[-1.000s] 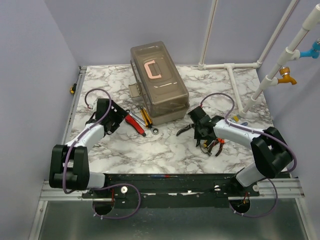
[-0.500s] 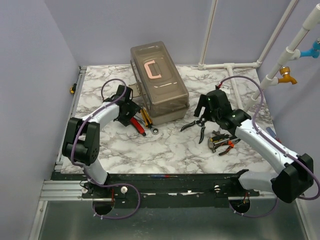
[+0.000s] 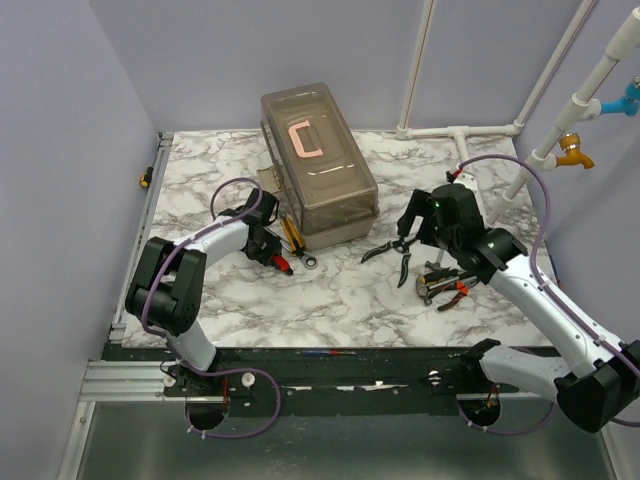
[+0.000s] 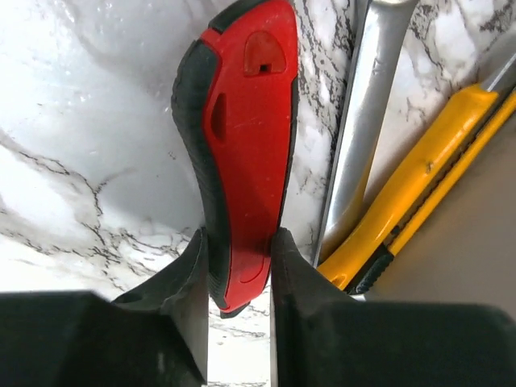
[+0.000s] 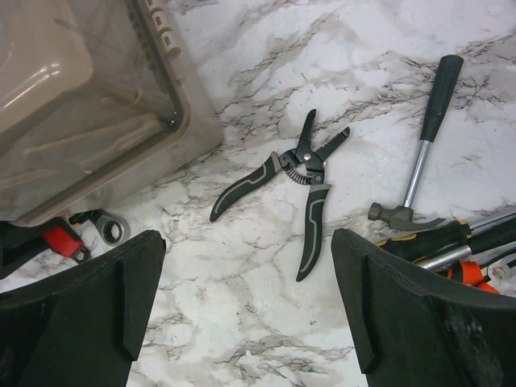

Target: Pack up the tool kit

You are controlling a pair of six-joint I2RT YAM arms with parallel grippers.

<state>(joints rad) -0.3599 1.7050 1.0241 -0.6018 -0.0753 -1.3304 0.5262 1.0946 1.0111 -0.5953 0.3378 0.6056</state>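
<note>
The tool kit box (image 3: 318,165), beige-grey with a smoky lid and pink handle, stands closed at the back middle; its corner shows in the right wrist view (image 5: 89,105). My left gripper (image 3: 268,245) (image 4: 239,242) is low at the box's front left, shut on the tail of the red cutter (image 4: 246,137) (image 3: 279,260), which lies on the marble. My right gripper (image 3: 412,235) (image 5: 250,266) hovers open and holds nothing. The black pliers (image 5: 302,181) (image 3: 392,253) lie spread beneath it. A hammer (image 5: 419,161) lies to their right.
A silver wrench (image 4: 367,121) and yellow-handled tools (image 4: 419,177) lie between the cutter and the box wall. Orange-handled tools (image 3: 455,293) are piled by the hammer. White pipes (image 3: 462,140) cross the back right of the table.
My left gripper swung right to the red cutter and closed on its tail. My right gripper opened, rose off the black pliers and drew back; the pliers stay on the table.
</note>
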